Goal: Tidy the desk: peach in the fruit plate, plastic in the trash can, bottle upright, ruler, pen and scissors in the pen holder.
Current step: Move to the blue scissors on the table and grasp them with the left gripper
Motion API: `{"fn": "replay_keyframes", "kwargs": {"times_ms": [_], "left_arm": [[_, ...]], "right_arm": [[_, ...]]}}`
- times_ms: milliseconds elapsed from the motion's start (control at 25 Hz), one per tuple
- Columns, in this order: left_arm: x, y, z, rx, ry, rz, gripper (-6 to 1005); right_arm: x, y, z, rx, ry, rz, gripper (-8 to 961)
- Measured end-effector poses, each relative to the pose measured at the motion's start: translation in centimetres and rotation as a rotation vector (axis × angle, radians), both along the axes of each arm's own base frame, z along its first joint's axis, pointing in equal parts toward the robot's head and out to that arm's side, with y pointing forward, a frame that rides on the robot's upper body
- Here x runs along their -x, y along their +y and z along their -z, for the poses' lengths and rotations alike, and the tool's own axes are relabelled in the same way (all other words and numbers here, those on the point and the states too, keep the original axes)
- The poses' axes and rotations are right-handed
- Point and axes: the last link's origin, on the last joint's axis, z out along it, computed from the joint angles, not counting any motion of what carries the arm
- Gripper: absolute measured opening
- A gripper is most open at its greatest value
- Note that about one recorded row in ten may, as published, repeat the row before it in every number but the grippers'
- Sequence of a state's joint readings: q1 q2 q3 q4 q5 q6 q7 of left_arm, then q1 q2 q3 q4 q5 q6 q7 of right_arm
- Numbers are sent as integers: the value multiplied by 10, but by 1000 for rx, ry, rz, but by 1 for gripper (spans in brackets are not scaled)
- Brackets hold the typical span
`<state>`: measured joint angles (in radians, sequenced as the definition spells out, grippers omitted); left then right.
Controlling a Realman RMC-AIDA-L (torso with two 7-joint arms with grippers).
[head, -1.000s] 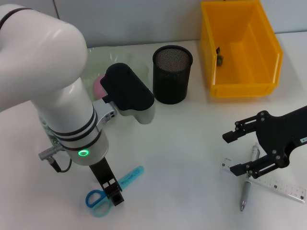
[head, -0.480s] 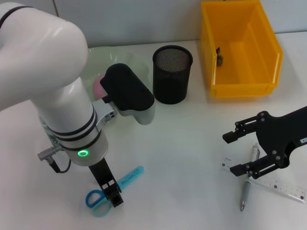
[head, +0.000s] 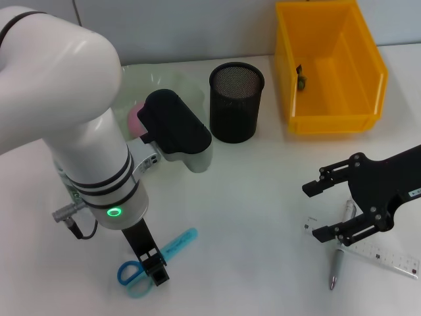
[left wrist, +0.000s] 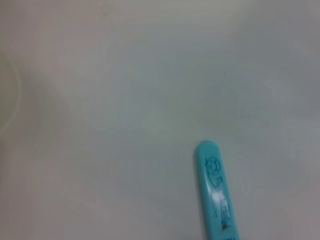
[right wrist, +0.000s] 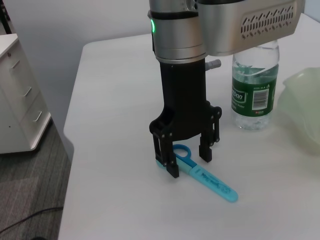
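Blue scissors (head: 172,249) in a teal sheath lie at the front left of the desk. They also show in the right wrist view (right wrist: 206,178) and the sheath tip in the left wrist view (left wrist: 215,195). My left gripper (right wrist: 189,159) is open and stands low over them, one finger on each side near the handles (head: 130,273). My right gripper (head: 320,210) is open above the pen (head: 338,258) and clear ruler (head: 381,255). The pink peach (head: 135,118) lies in the green plate (head: 141,82). The bottle (right wrist: 254,87) stands upright. The black mesh pen holder (head: 236,102) stands mid-desk.
A yellow bin (head: 329,108) at the back right holds a small dark thing (head: 300,76). My left arm hides the bottle in the head view. The desk edge and a grey cabinet (right wrist: 20,100) show in the right wrist view.
My right gripper has hardly moved over the pen. The left gripper and scissors have hardly moved.
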<state>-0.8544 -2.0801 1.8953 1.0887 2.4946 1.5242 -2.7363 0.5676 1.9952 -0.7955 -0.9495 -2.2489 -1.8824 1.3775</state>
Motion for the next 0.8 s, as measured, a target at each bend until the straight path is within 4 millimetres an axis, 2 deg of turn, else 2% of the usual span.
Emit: {"fn": "replay_keyframes", "kwargs": {"times_ms": [400,600,800], "left_arm": [[0,0,1,4,-2,8,632],[1,-1,2,7,0,18,546],[2,-2,4,10,3,25,528]], "right_arm": [[1,0,1,3,-6,-2,758],[1,0,2,4,-5,-2,759],[1,0,2,5,-5,-1,759]]}}
